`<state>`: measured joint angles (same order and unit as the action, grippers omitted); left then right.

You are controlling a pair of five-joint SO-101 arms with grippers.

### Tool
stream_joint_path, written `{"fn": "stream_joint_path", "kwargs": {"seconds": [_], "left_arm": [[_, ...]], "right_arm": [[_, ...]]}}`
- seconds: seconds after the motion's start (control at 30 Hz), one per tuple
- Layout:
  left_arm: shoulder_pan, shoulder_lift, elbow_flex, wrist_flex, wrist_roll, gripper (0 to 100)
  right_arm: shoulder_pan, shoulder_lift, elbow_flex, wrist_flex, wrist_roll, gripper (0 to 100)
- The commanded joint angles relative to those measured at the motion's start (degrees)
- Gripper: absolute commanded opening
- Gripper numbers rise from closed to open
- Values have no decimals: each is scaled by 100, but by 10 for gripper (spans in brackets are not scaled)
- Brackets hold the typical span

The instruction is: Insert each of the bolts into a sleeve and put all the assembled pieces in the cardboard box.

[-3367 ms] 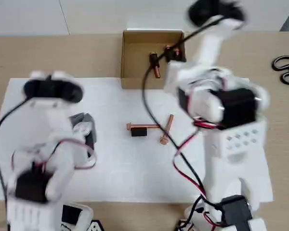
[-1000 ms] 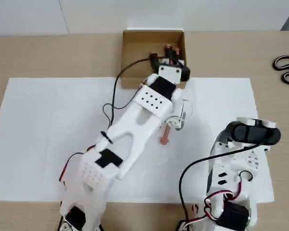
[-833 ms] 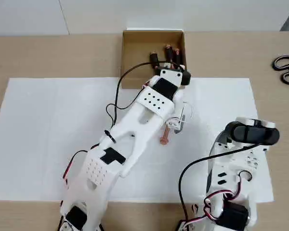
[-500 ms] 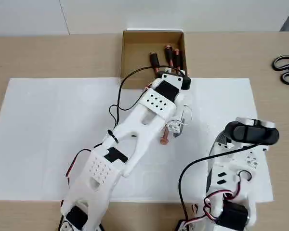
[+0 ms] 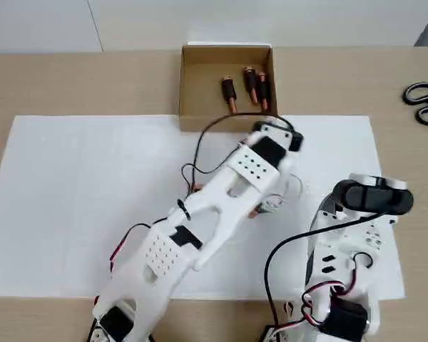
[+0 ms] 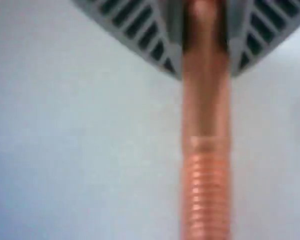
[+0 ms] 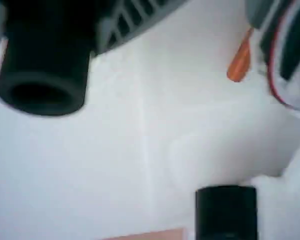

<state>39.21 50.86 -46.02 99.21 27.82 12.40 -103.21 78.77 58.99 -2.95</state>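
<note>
Left jaws clamp the copper threaded bolt (image 6: 205, 150) on the near side of the brown cardboard box (image 5: 200, 92), shank running straight out; right jaws grip a black cylindrical sleeve (image 7: 40, 85), bore open. Those axes must line up.

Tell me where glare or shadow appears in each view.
High view: even light, no glare on the white paper. Left wrist view: a sheen on the bolt in the left pincer. Right wrist view: the black sleeve has a dark bore.
</note>
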Motion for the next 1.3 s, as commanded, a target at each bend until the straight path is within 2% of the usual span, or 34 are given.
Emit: {"fn": "stream_joint_path", "kwargs": {"seconds": [0.0, 0.13, 0.27, 0.4, 0.53, 0.63, 0.83, 0.97, 1.07, 1.17, 1.27], "left_arm": [[-35, -132, -295, 105, -9, 6], [-62, -369, -514, 114, -229, 6], [-44, -774, -549, 114, -1310, 6], [-255, -1257, -532, 114, -2884, 6], [-826, -1829, -505, 123, -4527, 6], [-1371, -2242, -145, 123, -5459, 6], [-2611, -2857, 1367, 123, -6699, 6], [-3420, -3138, 2308, 123, -7938, 6], [-3903, -3314, 2501, 114, -8703, 6], [-4202, -3464, 2545, 105, -9758, 6], [-4431, -3446, 2598, 105, -9934, 6]], "right_arm": [[57, -75, -35, -22, 35, 3], [66, -75, -35, -4, 35, 3], [66, -75, -35, -13, 35, 3], [66, -75, -35, -22, 35, 3], [66, -75, -35, -22, 35, 3], [66, -75, -35, -22, 35, 3], [40, -75, -26, -22, 35, 3], [40, -75, 176, -40, 35, 3], [40, -75, 220, -40, 35, 3], [31, -75, 229, -101, 35, 3], [22, -75, 237, -163, 35, 3]]}}
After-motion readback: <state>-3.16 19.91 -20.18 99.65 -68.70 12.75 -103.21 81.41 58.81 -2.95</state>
